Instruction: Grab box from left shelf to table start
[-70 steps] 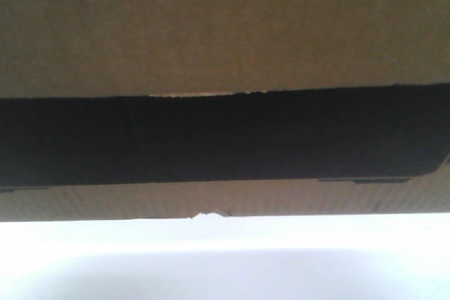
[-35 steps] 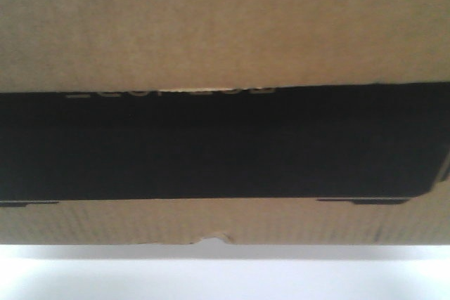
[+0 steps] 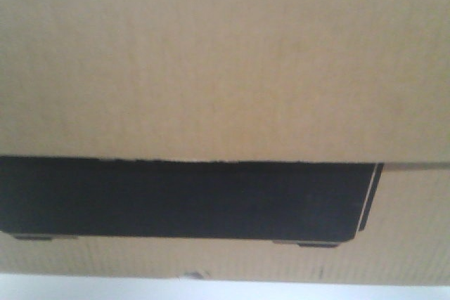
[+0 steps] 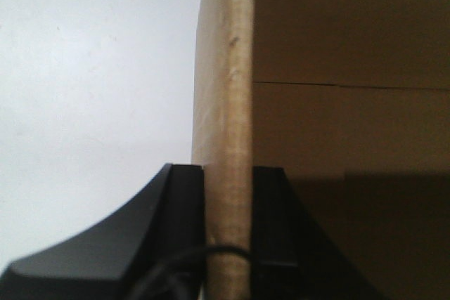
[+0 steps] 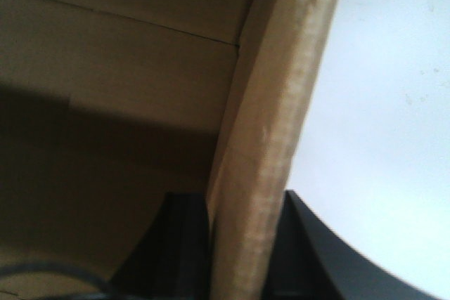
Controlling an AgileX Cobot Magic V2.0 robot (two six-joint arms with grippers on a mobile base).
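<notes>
The brown cardboard box fills almost the whole front view, with its black printed rectangle low in the frame. A thin strip of the white table shows beneath it. My left gripper is shut on the box's upright side wall, with one black finger outside it and the other inside. My right gripper is shut on the opposite wall the same way. The left shelf is out of view.
White table surface lies outside the box in the left wrist view and in the right wrist view. The box's inner bottom shows a flap seam.
In the front view the box's plain upper face has grown and the black rectangle has slid down. The white strip below has shrunk to a sliver.
</notes>
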